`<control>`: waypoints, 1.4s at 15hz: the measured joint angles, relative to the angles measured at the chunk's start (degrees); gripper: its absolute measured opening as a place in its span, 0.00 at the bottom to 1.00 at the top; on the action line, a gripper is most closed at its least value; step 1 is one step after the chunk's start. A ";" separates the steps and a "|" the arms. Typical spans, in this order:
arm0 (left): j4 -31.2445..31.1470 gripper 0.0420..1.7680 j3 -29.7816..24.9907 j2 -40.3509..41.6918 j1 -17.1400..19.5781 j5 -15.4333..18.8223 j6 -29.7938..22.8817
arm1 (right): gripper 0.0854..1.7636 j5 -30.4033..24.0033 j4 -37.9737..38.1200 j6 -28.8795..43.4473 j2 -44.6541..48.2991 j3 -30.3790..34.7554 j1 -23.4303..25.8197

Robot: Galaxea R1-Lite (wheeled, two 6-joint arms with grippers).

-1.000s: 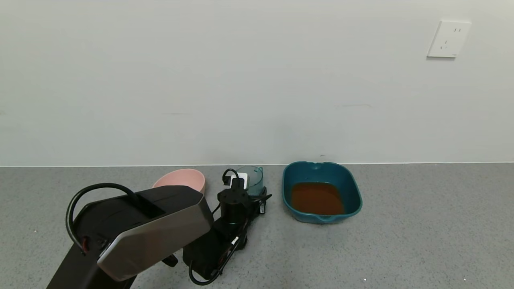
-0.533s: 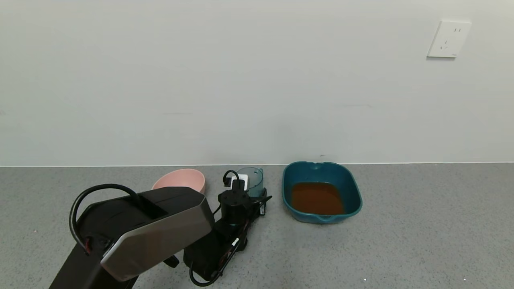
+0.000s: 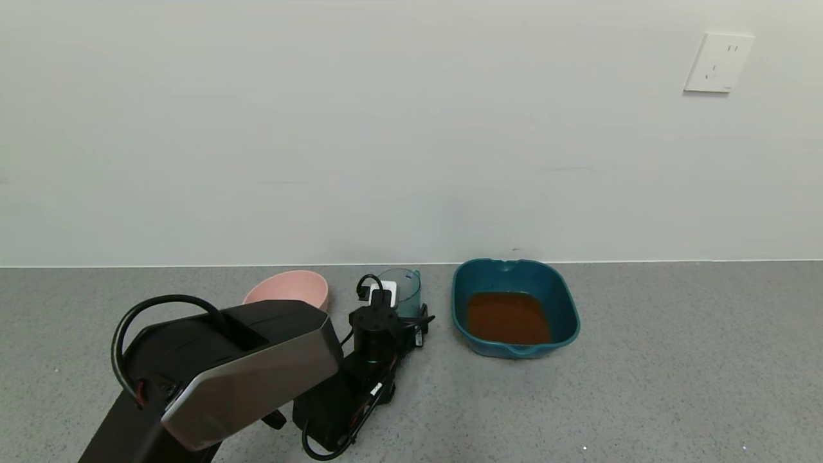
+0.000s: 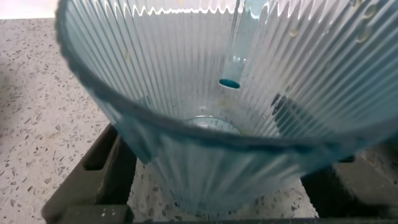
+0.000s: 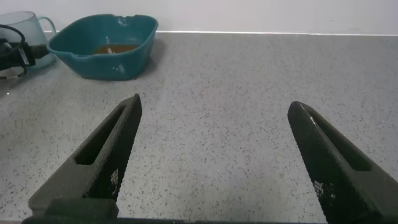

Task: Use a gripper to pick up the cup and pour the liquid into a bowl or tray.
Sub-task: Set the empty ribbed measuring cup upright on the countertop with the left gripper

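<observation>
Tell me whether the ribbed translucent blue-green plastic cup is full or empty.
Empty. The left wrist view looks down into the ribbed translucent blue-green plastic cup to its bare bottom; the reddish-brown liquid lies in the dark teal rounded-square dish.

- Your left arm (image 3: 218, 373) reaches forward over the counter, its left gripper (image 3: 402, 307) low, jaws either side of the cup (image 3: 404, 292); whether they grip cannot be told.
- Your right gripper (image 5: 214, 152) is held well above the counter, fingers (image 5: 106, 155) spread wide, holding nothing.

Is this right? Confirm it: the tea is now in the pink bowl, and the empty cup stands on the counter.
Not quite. The tea is in the teal dish, as the head view shows; the pink bowl holds none visible. The empty cup does stand on the counter.
</observation>
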State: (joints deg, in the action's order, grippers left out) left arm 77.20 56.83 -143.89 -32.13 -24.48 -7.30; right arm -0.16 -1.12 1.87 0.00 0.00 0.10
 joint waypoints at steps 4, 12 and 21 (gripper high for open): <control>-0.55 0.91 -0.66 0.59 -0.11 0.39 -0.07 | 0.97 0.02 0.00 -0.05 0.00 0.00 0.00; -5.77 0.95 -5.92 6.21 0.17 4.08 0.04 | 0.97 0.00 0.00 -0.02 0.00 0.00 0.00; -19.74 0.96 -10.03 22.20 -0.59 5.57 0.17 | 0.97 0.00 0.00 -0.05 0.00 0.00 0.00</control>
State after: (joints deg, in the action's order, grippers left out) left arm 57.47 46.80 -121.69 -32.72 -18.91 -7.13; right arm -0.16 -1.12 1.82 0.00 0.00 0.10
